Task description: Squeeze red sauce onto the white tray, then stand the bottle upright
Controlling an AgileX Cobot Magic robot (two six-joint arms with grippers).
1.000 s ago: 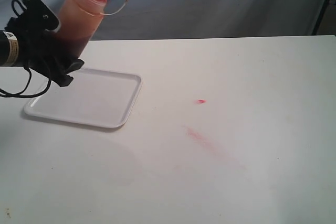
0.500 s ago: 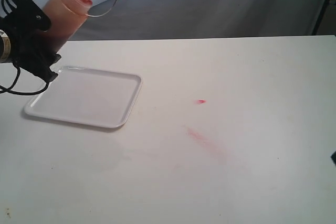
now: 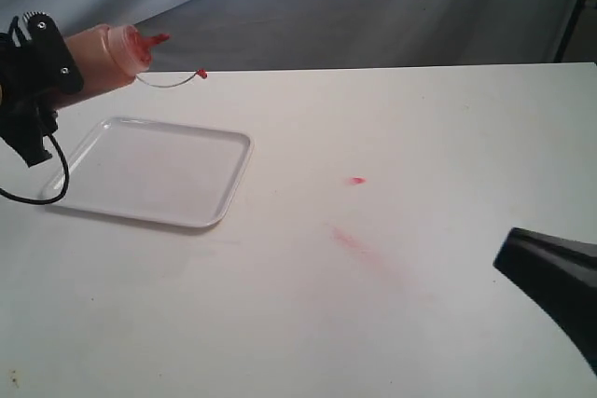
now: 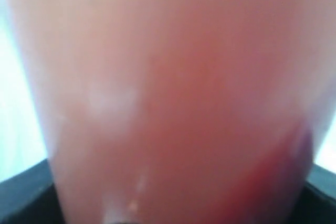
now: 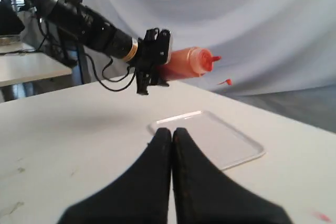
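The bottle (image 3: 98,58) is a translucent squeeze bottle tinted orange-red. It is held in the air, tipped almost level, above the far left corner of the white tray (image 3: 149,170). Its pointed red nozzle (image 3: 149,40) aims across the tray's far edge, and a small cap (image 3: 201,73) dangles from a thin tether just beyond it. The left gripper (image 3: 39,70) is clamped around the lower body of the bottle; in the left wrist view the blurred pink wall fills the frame, with darker sauce pooled to one side. The wall looks soft and should give under pressure, so the present hold at the lower body suits squeezing. The smooth plastic may slip, however, and the thick contents will probably shift the weight as the bottle tips. No red sauce shows on the tray, so the squeeze appears not yet done. The tray itself is a flat, glossy rectangle with rounded corners and a low raised rim. It rests on a matte white desk (image 3: 420,128). Well to the right of the tray lie one bright drop of red sauce (image 3: 356,180) and, nearer the camera, a faint pink smear (image 3: 350,240). The right gripper (image 5: 171,135) — black, tapered, jaws pressed together on nothing — hovers well apart from the tray, toward the desk's near right side.
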